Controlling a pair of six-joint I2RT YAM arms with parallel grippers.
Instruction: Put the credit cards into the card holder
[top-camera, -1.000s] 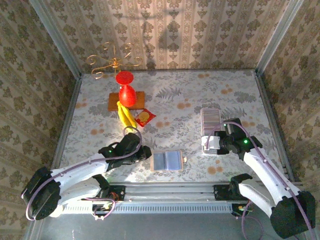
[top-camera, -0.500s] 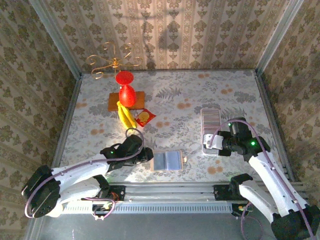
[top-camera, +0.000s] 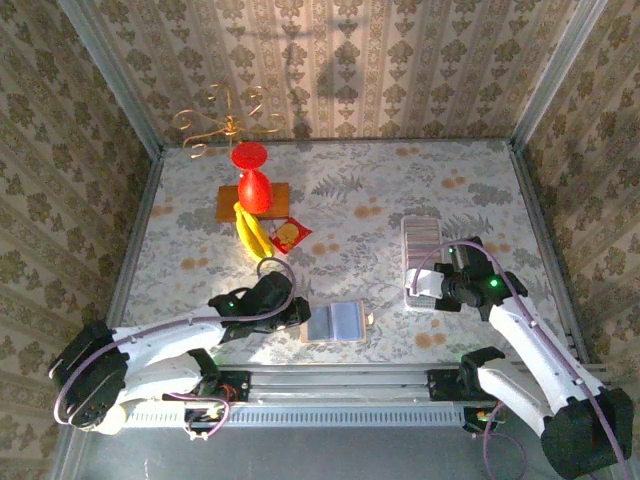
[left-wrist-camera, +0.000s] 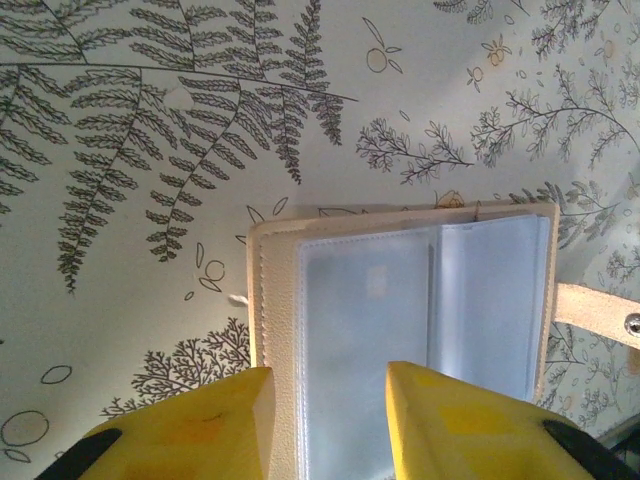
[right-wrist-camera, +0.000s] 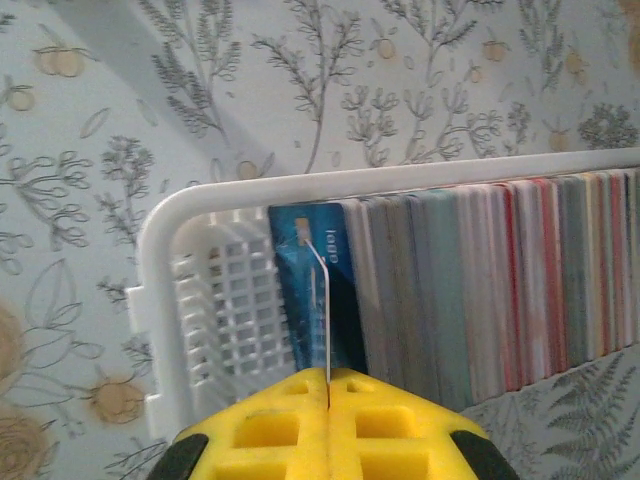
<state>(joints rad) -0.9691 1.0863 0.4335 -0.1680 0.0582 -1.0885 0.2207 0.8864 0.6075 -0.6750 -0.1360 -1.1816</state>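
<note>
1. From above, the card holder lies open on the table, near the front edge and between the arms. The left gripper sits at its left side, probably to steady it. The right gripper is at the near end of the tray.
2. At the left wrist, the jaws stand apart astride the holder's near edge. Its clear pockets face up, ready for a card. I cannot tell whether the fingers press on it.
3. At the right wrist, the fingers are clenched on one thin card, seen edge-on. It is the end one of the cards standing packed in the tray, so a pinch on the top edge suits.
</note>
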